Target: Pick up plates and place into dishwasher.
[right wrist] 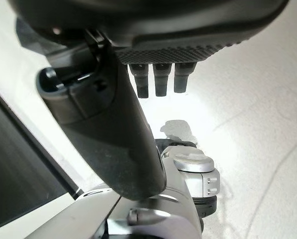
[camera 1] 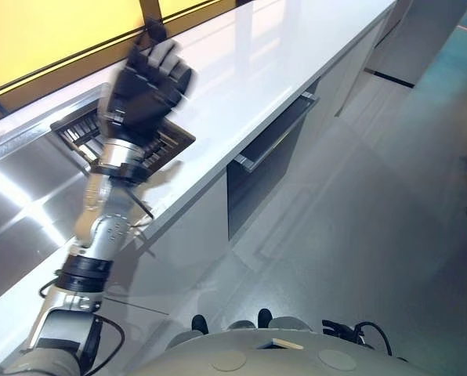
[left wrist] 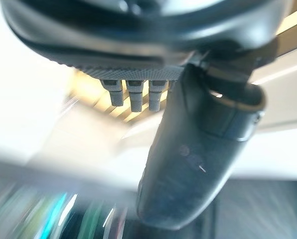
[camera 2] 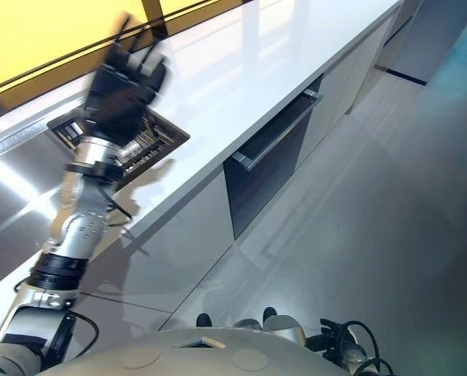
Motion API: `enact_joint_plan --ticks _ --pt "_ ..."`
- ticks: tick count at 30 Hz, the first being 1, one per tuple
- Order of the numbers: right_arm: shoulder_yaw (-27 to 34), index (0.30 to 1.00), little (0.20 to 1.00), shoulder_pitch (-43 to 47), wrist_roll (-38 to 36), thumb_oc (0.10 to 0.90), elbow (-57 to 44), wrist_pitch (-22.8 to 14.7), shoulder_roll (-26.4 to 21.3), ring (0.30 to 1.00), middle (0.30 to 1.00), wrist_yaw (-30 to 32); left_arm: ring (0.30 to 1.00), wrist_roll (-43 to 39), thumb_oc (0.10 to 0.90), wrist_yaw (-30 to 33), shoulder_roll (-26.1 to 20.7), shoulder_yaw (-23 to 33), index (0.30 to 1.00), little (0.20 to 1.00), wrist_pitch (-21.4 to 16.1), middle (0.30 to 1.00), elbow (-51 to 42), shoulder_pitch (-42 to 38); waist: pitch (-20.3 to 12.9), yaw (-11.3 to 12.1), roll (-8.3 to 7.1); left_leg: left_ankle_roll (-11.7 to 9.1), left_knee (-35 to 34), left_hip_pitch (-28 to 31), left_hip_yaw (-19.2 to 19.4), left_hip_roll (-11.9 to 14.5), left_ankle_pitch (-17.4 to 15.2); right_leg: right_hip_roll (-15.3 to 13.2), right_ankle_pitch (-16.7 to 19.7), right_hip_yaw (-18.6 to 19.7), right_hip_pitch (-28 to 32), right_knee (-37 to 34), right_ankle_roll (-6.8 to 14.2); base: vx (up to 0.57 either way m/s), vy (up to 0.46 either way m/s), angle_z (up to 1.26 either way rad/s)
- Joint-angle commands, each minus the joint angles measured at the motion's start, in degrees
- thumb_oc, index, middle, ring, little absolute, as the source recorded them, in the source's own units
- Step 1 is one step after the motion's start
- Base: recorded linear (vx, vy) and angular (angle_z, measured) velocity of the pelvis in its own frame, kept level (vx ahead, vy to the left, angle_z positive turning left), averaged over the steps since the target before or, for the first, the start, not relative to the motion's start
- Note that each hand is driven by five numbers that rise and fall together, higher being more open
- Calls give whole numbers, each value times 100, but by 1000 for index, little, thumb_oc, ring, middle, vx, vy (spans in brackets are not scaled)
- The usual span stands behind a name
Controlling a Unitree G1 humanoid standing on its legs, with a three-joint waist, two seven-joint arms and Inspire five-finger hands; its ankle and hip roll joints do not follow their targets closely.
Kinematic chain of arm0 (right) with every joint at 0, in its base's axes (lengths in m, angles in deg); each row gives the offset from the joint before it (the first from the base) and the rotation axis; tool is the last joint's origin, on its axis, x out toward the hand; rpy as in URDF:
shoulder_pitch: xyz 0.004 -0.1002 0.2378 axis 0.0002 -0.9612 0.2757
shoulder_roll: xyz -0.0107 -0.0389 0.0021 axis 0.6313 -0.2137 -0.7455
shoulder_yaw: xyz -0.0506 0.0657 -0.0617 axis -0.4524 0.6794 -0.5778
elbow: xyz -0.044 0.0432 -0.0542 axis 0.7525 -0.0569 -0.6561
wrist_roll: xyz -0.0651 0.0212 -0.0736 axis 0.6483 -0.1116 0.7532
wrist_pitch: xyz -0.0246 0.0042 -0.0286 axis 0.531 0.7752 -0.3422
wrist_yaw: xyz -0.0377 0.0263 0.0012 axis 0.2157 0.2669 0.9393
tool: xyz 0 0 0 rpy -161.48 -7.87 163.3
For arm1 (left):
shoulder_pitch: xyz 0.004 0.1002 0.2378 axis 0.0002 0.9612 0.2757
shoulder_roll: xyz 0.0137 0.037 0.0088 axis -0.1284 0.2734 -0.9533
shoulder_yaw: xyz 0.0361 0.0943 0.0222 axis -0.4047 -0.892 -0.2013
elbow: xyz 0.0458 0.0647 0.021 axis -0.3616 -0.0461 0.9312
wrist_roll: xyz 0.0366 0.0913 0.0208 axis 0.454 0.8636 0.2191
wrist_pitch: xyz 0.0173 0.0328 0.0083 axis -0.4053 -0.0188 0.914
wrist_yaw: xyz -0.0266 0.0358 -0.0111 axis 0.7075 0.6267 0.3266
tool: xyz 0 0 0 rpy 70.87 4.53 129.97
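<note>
left hand: the left hand (camera 1: 143,86) is up in the air over the white tabletop (camera 1: 249,70), right above the dark slatted rack (camera 1: 179,142). It's motion-smeared in both head views.
left fingers: from the wrist camera the fingers (left wrist: 131,97) look loose and the thumb (left wrist: 188,164) sticks out past them, with nothing between them. I'd call them relaxed and empty, but the smear makes that a bit of a guess.
right hand: the right hand (right wrist: 188,25) hangs low over the grey floor (camera 1: 359,219). Its fingers (right wrist: 161,82) are straight-ish and the thumb (right wrist: 113,139) is out, not holding anything.
rack: it sits sunk into the steel sink (camera 1: 18,196) area at the tabletop's near end. Pale slats show inside it, but honestly I can't tell whether any of that is plate edges.
dishwasher: the dishwasher (camera 1: 261,176) is the dark front under the tabletop, further along from the rack. Its door is shut, with a long bar handle (camera 1: 276,129) across the top.
backdrop: a yellow window strip (camera 1: 45,31) runs behind the tabletop.
</note>
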Motion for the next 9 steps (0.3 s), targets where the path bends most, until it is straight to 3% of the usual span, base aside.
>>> enact_joint_plan --ticks 1,6,9 --pt "-314 900 900 433 339 800 -89 -179 -69 900 900 11 900 -539 800 -944 286 9 900 900 293 900 -167 -341 -5 50 120 155 138 151 122 -360 -727 234 -407 -84 -233 644 416 -10 1 -15" --pt "-494 900 900 640 509 800 -144 -37 -38 900 900 45 900 -640 800 -1864 767 -872 900 900 1045 900 741 111 30 75 128 192 141 136 156 -353 -740 249 -405 -146 -247 653 410 -6 0 -3" --pt "-525 900 900 693 524 800 -181 -5 -27 900 900 67 900 -388 800 -2039 921 -1204 900 900 1446 900 1292 451 67 86 112 215 147 108 144 -358 -751 259 -425 -162 -273 678 419 -27 -40 1"
